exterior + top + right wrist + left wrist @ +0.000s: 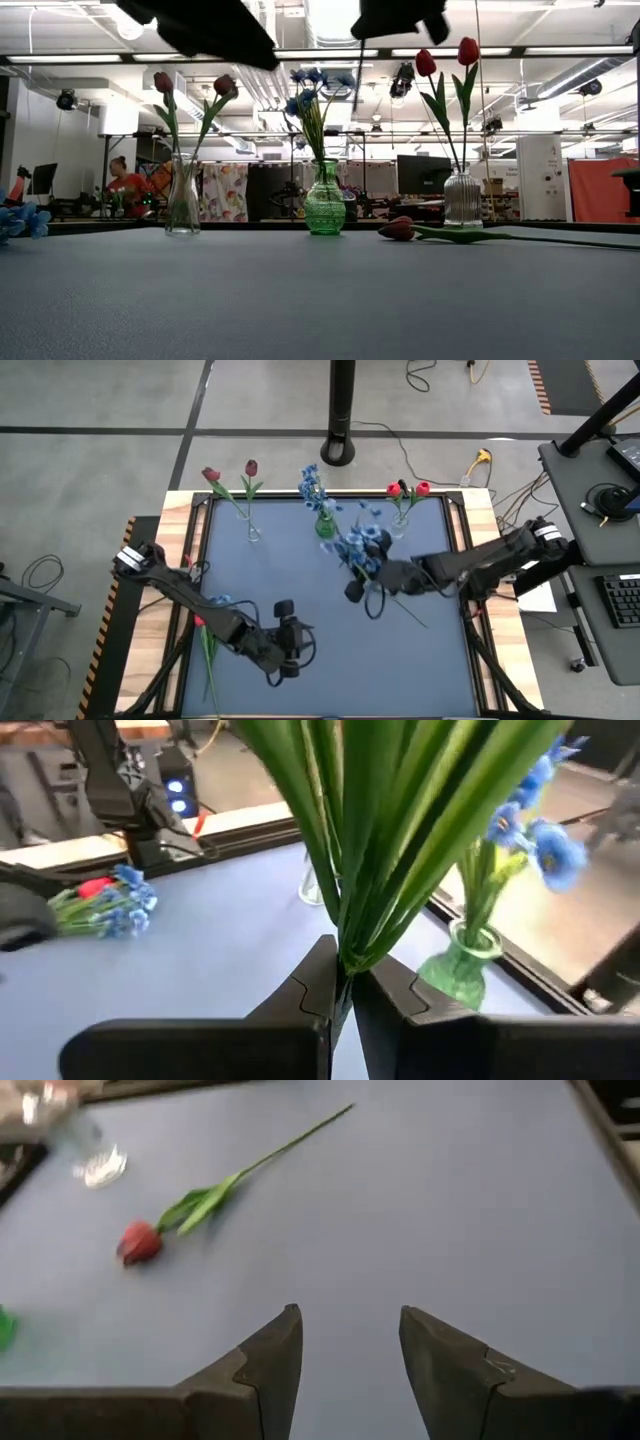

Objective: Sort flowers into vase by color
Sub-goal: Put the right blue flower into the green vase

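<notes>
The tabletop wears a smooth, matt blue-grey covering, edged by a border of pale, grained wood. Three vases stand on it: a clear glass vase with smooth walls, a glossy green glass vase with a patterned surface, and a ribbed clear glass vase. The flowers look artificial: the red tulip has a soft, satiny head, and the blue sprig has smooth, faintly shiny green plastic-looking stems. The left pincer and right pincer have matt dark fingers, seemingly plastic.
</notes>
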{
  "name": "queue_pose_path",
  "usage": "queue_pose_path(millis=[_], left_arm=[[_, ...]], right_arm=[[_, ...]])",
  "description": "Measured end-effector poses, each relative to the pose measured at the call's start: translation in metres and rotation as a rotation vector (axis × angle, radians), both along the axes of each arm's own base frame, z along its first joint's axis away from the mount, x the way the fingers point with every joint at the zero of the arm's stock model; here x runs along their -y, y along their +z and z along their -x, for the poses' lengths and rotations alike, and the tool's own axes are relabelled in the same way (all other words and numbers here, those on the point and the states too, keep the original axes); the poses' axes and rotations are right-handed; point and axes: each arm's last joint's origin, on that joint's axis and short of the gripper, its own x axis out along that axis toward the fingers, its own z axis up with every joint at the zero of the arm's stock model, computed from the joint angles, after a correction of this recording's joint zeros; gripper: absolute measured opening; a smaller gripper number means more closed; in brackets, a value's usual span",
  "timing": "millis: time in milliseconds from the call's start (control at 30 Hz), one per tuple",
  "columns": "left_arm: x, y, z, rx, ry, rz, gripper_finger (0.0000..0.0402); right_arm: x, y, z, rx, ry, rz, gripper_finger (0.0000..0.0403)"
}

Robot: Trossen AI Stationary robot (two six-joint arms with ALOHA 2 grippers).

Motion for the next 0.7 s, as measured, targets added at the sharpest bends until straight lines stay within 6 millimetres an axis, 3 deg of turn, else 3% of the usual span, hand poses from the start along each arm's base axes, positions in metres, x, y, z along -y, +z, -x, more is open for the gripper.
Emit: queue_pose_path(millis=[167,400,700], left_arm=[[-0.006,0.011,0.013,0.047,-0.025,-0.021,0.0153],[-0.034,0.0,0.05,0.248,-0.042,0.046,0.0153],[-0.073,0.02,0.095,0.525,0.091,0.043,0.0152]], right_arm=[[0.037,0.006,-0.008,-0.031,0.066,0.022,0.0018],[0.083,-0.005,-0.009,0.041,0.117,0.016,0.0018],[0.134,-0.005,-0.001,0.045,0.003,0.096,0.0018]])
